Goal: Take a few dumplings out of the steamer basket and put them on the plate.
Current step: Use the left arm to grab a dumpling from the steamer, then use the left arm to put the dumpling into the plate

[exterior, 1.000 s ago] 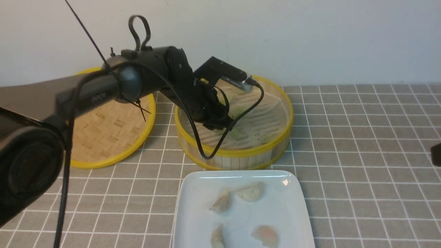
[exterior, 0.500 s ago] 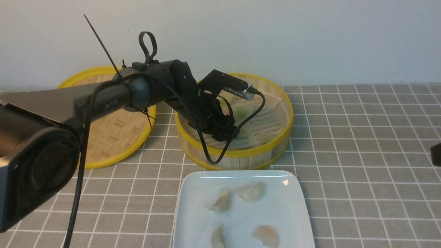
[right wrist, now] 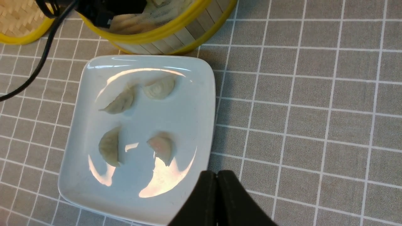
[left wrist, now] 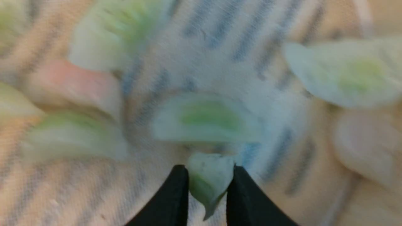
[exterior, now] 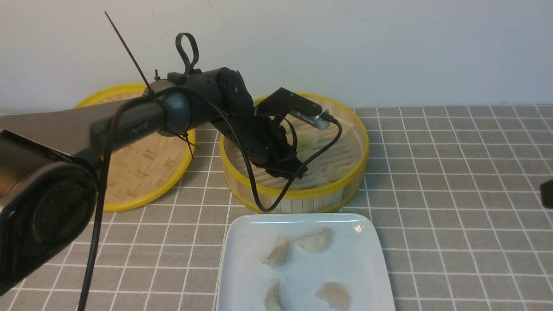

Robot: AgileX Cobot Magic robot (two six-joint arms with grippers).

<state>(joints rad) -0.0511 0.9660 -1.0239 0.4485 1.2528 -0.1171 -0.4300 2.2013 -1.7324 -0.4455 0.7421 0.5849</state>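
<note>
Pinching translucent green-filled dumpling (left wrist: 208, 182), left claw (left wrist: 209, 169).

Even light, left wrist view blurred, plate (right wrist: 194, 103) glaring.

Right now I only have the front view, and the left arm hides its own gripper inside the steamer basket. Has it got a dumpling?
Observer: Yes. The left wrist view shows the left gripper pinching a green dumpling between its fingertips.
Operator: Anything crowding it?
Observer: Another green-filled dumpling lies just past the held one. It's too blurred to tell whether they touch.
Operator: And the other arm?
Observer: The right gripper is shut and empty, near the edge of the plate.
</note>
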